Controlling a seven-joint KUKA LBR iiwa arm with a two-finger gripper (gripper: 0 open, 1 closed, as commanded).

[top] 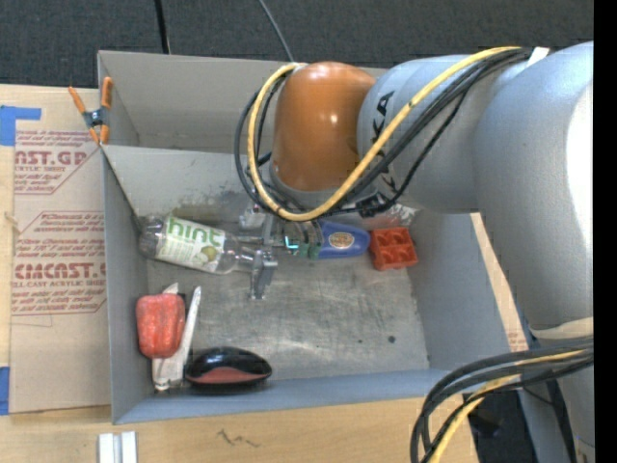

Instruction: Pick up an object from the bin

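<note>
My gripper (258, 280) hangs below the orange wrist cover, low over the bin floor near the middle. Just to its left lies a clear plastic bottle (186, 241) with a green and white label, on its side, its neck end pointing at the gripper and close to touching it. To the right of the gripper, partly under the wrist, lies a blue flat object (344, 241). Beside that sits a red toy brick (392, 249).
In the front left corner lie a red pepper-shaped toy (159, 323), a white strip-like thing (185, 340) and a black and red oval object (228, 368). The big arm covers the bin's back right part. Bare floor spreads at the front right.
</note>
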